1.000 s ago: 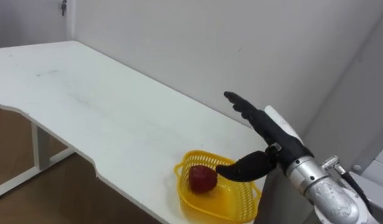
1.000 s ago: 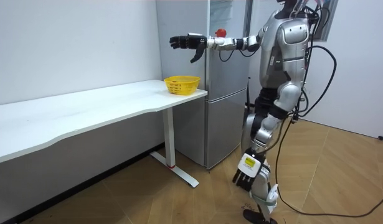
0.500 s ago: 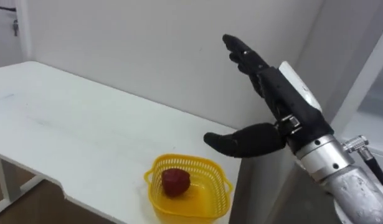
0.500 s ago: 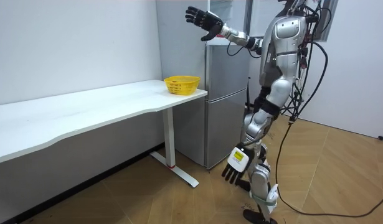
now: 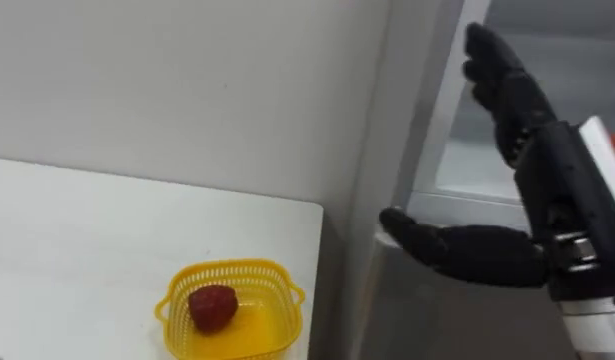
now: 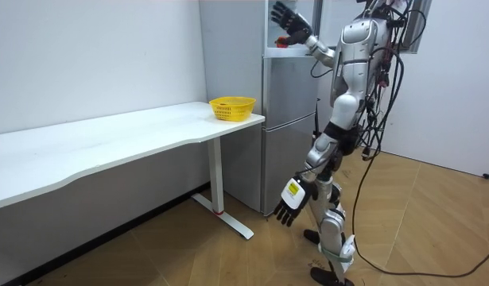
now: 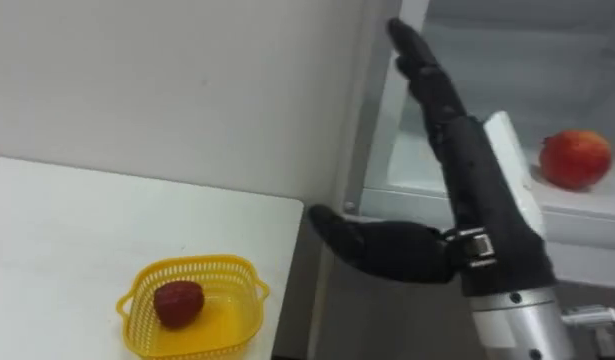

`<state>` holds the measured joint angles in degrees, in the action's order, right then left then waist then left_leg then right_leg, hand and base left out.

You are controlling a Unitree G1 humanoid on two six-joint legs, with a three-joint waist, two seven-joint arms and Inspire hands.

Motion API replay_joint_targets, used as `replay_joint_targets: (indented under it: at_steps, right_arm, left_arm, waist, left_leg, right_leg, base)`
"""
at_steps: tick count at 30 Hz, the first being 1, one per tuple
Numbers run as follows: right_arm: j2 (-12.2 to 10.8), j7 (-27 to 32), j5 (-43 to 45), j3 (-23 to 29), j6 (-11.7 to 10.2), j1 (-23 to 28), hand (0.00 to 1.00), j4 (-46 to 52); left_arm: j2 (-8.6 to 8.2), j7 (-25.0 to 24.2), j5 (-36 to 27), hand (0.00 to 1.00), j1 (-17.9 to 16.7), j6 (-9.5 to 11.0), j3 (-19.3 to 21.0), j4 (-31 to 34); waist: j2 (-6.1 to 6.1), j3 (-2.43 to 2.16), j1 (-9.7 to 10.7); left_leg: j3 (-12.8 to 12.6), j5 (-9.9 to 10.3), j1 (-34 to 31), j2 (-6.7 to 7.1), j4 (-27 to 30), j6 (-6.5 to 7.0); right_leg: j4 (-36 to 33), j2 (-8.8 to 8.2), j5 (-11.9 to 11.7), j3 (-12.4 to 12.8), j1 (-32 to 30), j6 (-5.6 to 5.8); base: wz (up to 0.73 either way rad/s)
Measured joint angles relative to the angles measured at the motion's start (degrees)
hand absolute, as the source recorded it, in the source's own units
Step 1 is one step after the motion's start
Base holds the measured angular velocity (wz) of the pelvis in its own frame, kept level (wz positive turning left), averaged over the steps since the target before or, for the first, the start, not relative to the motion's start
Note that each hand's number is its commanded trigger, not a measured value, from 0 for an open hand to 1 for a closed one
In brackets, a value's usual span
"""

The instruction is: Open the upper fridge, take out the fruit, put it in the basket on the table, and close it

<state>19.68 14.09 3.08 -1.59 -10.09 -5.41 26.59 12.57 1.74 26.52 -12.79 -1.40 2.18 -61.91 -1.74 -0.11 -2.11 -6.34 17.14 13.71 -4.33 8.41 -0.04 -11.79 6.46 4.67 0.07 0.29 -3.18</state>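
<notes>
My right hand [image 7: 487, 190] is raised with its fingers straight and thumb spread, open and holding nothing, in front of the open upper fridge compartment [image 7: 507, 90]. A red-orange apple [image 7: 575, 158] lies on the white shelf inside, just right of the hand and apart from it. In the room view I stand at the grey fridge [image 6: 288, 119] with that right hand [image 6: 285, 17] up at its top. My left hand [image 6: 288, 210] hangs low beside my leg, fingers relaxed and empty.
A yellow basket [image 5: 232, 272] holding a dark red fruit [image 5: 212, 306] stands at the right end of the white table [image 5: 67, 230], next to the fridge side. The white wall runs behind the table. Wooden floor spreads around me.
My right hand has swung from above the basket up and right to the fridge opening. The view has turned right with it. The left hand has stayed low beside my leg.
</notes>
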Motion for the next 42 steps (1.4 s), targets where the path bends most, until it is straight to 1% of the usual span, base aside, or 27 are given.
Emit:
replay_joint_targets:
  at_steps: [2, 3, 6, 9, 11, 12, 14, 16, 19, 22, 24, 27, 29, 31, 32, 33, 34, 35, 36, 38, 40, 42]
  right_arm:
    - [-1.30, 3.98, 1.56, 3.45, -1.35, 2.10, 0.00, 0.00]
    - [-1.54, 5.83, 2.81, 4.53, -1.48, 2.64, 0.00, -0.03]
    - [-1.51, 9.21, 6.14, 7.01, -1.95, 2.69, 0.00, -0.02]
    - [-1.45, 12.51, 6.12, 8.12, -2.50, 2.69, 0.00, -0.42]
    - [-1.46, 13.53, 5.87, 8.15, -2.52, 2.69, 0.00, -1.61]
    - [-1.47, 13.91, 5.86, 8.22, -2.49, 2.69, 0.00, -2.33]
    - [-1.46, 14.18, 5.77, 8.38, -2.51, 2.69, 0.00, -3.68]
    - [-1.42, 14.02, 3.55, 8.80, -2.51, 2.69, 0.00, -4.92]
    - [-1.24, 13.78, -0.78, 10.63, -2.36, 2.66, 0.00, -7.09]
    - [-0.67, 13.76, -2.73, 12.91, -1.79, 2.49, 0.00, -11.51]
    - [0.42, 13.71, -5.10, 13.45, -0.15, 2.26, 0.00, -13.75]
    - [1.05, 13.51, -6.35, 13.68, 0.23, 1.22, 0.00, -16.17]
    - [1.34, 13.33, -6.30, 14.14, 0.94, -0.54, 0.00, -17.18]
    - [2.70, 13.12, -6.67, 14.20, 1.29, -2.03, 0.00, -18.07]
    - [4.34, 12.76, -7.58, 14.21, 1.48, -3.15, 0.00, -19.86]
    - [5.98, 12.49, -8.31, 14.20, 1.58, -3.78, 0.00, -21.49]
    - [6.57, 12.46, -8.60, 14.20, 1.87, -4.02, 0.00, -21.95]
    - [7.17, 12.39, -9.48, 14.08, 2.41, -4.73, 0.00, -22.32]
    - [7.24, 12.24, -9.65, 14.05, 2.49, -6.20, 0.00, -23.57]
    - [7.35, 11.96, -9.68, 14.05, 2.73, -8.51, 0.00, -26.12]
    - [7.43, 11.87, -9.96, 14.04, 3.05, -9.96, 0.00, -28.32]
    - [7.49, 10.65, -11.60, 13.71, 3.86, -12.33, 0.00, -32.02]
  left_arm:
    - [-0.35, 0.10, -0.02, 0.00, -0.11, 0.62, 0.01, -0.76]
    - [-0.53, 0.33, -0.03, 0.00, -0.16, 0.74, 0.00, -1.25]
    - [-0.60, 0.37, -0.04, 0.00, -0.20, 0.95, 0.00, -2.54]
    - [-0.64, 0.41, -0.04, 0.00, -0.24, 0.94, -0.06, -2.83]
    - [-0.64, 0.42, -0.05, 0.00, -0.34, 0.94, -0.06, -2.83]
    - [-0.64, 0.42, -0.09, 0.00, -0.31, 0.94, -0.06, -2.82]
    - [-0.64, 0.41, -0.10, 0.00, -0.32, 0.94, -0.13, -2.82]
    - [-0.64, 0.35, -1.26, 0.00, -0.29, 0.94, -0.11, -2.76]
    - [-0.57, 0.15, -3.41, 0.00, -0.61, 0.94, 0.02, -2.73]
    - [-0.65, -0.76, -3.31, 0.00, -0.85, 0.88, 1.17, -2.70]
    - [-0.59, -0.93, -3.16, 0.00, -0.87, 0.37, 1.20, -2.51]
    - [-0.29, -0.98, -3.26, 0.00, -0.69, 0.15, 1.73, -2.51]
    - [-0.10, -1.15, -3.26, 0.00, -0.78, 0.15, 2.29, -2.40]
    - [0.06, -1.47, -3.18, 0.00, -0.87, 0.16, 2.59, -1.95]
    - [0.10, -1.86, -3.17, 0.00, -0.97, 0.11, 2.94, -1.72]
    - [0.11, -2.48, -2.98, 0.00, -1.24, 0.00, 3.38, -0.92]
    - [0.12, -2.54, -2.81, 0.00, -1.30, -0.01, 3.39, -0.35]
    - [0.12, -2.59, -2.30, 0.00, -1.57, 0.00, 3.37, 0.34]
    - [0.11, -2.74, -2.13, 0.00, -1.71, -0.15, 3.35, 0.34]
    - [0.11, -3.13, -2.12, 0.00, -1.49, -0.74, 3.32, 0.52]
    - [0.23, -3.28, -2.14, 0.00, -1.18, -1.20, 3.34, 0.53]
    - [0.48, -3.21, -2.10, 0.00, -1.18, -1.40, 3.33, 0.55]
  waist:
    - [0.07, -0.06, 0.99]
    - [0.11, -0.06, 1.51]
    - [0.16, -0.12, 2.30]
    - [-0.19, -0.32, 2.60]
    - [-0.51, -0.45, 3.24]
    - [-0.77, -0.38, 3.39]
    - [-1.05, -0.37, 3.33]
    - [-1.39, -0.33, 3.38]
    - [-1.92, -0.09, 3.24]
    - [-2.40, 0.20, 3.04]
    - [-2.46, 0.34, 2.87]
    - [-2.71, 0.40, 2.81]
    - [-3.02, 0.56, 2.60]
    - [-3.30, 0.55, 2.52]
    - [-3.61, 0.46, 2.29]
    - [-3.95, 0.24, 1.80]
    - [-4.13, 0.11, 1.71]
    - [-4.45, 0.06, 1.07]
    - [-4.69, 0.10, 0.53]
    - [-5.14, 0.08, 0.46]
    - [-5.32, 0.17, 0.18]
    - [-5.60, 0.22, -0.18]
  left_leg:
    - [-0.33, 0.00, -0.03, 0.03, 0.19, -0.01]
    - [-0.65, -0.01, -0.05, 0.01, 0.21, -0.02]
    - [-1.24, -0.01, -0.13, -0.01, 0.20, -0.03]
    - [-1.44, -0.01, -0.20, 0.00, 0.21, -0.04]
    - [-1.44, -0.01, -0.14, -0.01, 0.28, -0.05]
    - [-1.46, -0.01, -0.12, 0.00, 0.33, -0.05]
    - [-1.52, -0.01, -0.11, 0.01, 0.37, -0.05]
    - [-1.53, -0.01, -0.03, 0.03, 0.41, -0.05]
    - [-1.50, -0.01, -0.01, 0.02, 0.41, -0.05]
    - [-1.49, 0.00, -0.06, 0.02, 0.25, -0.05]
    - [-1.46, 0.00, -0.14, 0.02, 0.29, -0.05]
    - [-1.49, -0.01, -0.13, 0.00, 0.37, -0.05]
    - [-1.49, -0.02, -0.53, 0.01, 0.45, -0.05]
    - [-1.42, -0.03, -1.12, 0.01, 0.81, -0.05]
    - [-1.38, -0.03, -1.25, 0.01, 1.05, -0.05]
    - [-1.38, -0.03, -1.31, 0.00, 1.15, -0.06]
    - [-1.38, -0.04, -1.34, -0.02, 1.20, -0.06]
    - [-1.34, -0.06, -1.31, -0.04, 1.23, -0.08]
    - [-1.30, -0.07, -1.20, -0.06, 1.22, -0.10]
    - [-1.08, -0.07, -1.19, -0.09, 1.23, -0.10]
    - [-0.80, -0.07, -1.15, -0.08, 1.23, -0.10]
    - [-0.48, -0.07, -1.09, -0.02, 1.25, -0.10]
  right_leg:
    - [0.00, 0.09, -0.03, 0.30, -0.03, -0.06]
    - [-0.04, 0.12, -0.06, 0.38, -0.12, -0.09]
    - [-0.43, 0.36, -0.08, 1.16, -0.66, -0.14]
    - [-0.82, 0.48, -0.05, 1.21, -1.06, -0.19]
    - [-0.90, 0.47, -0.01, 1.15, -1.03, -0.24]
    - [-0.92, 0.46, -0.01, 1.18, -1.02, -0.23]
    - [-0.92, 0.43, -0.01, 1.19, -0.99, -0.23]
    - [-0.93, 0.43, 0.00, 1.21, -0.97, -0.22]
    - [-0.81, 0.45, 0.01, 1.18, -0.93, -0.21]
    - [-0.68, 0.44, 0.05, 1.13, -0.95, -0.16]
    - [-0.71, 0.45, 0.09, 1.08, -1.08, -0.18]
    - [-0.84, 0.49, 0.26, 1.14, -1.11, -0.22]
    - [-0.87, 0.47, 0.29, 1.17, -1.51, -0.24]
    - [-0.86, 0.38, 0.29, 1.04, -1.93, -0.24]
    - [-0.82, 0.31, 0.33, 0.90, -1.94, -0.29]
    - [-0.81, -0.05, 0.39, 0.71, -1.95, -0.33]
    - [-0.79, -0.07, 0.42, 0.65, -1.95, -0.35]
    - [-0.86, -0.10, 0.48, 0.52, -1.93, -0.41]
    - [-0.87, -0.07, 0.48, 0.52, -1.88, -0.42]
    - [-0.82, -0.13, 0.48, 0.31, -1.76, -0.42]
    - [-0.70, -0.30, 0.48, -0.20, -1.49, -0.42]
    - [-0.65, -0.45, 0.50, -0.39, -1.25, -0.39]
  base:
    - [-0.06]
    - [-0.08]
    - [-0.12]
    - [-0.09]
    - [0.00]
    - [0.00]
    - [0.00]
    - [0.00]
    - [0.00]
    - [0.00]
    - [0.00]
    - [0.00]
    - [0.00]
    - [0.00]
    - [0.00]
    - [0.00]
    - [0.00]
    - [0.00]
    - [0.00]
    - [0.05]
    - [0.14]
    - [0.08]
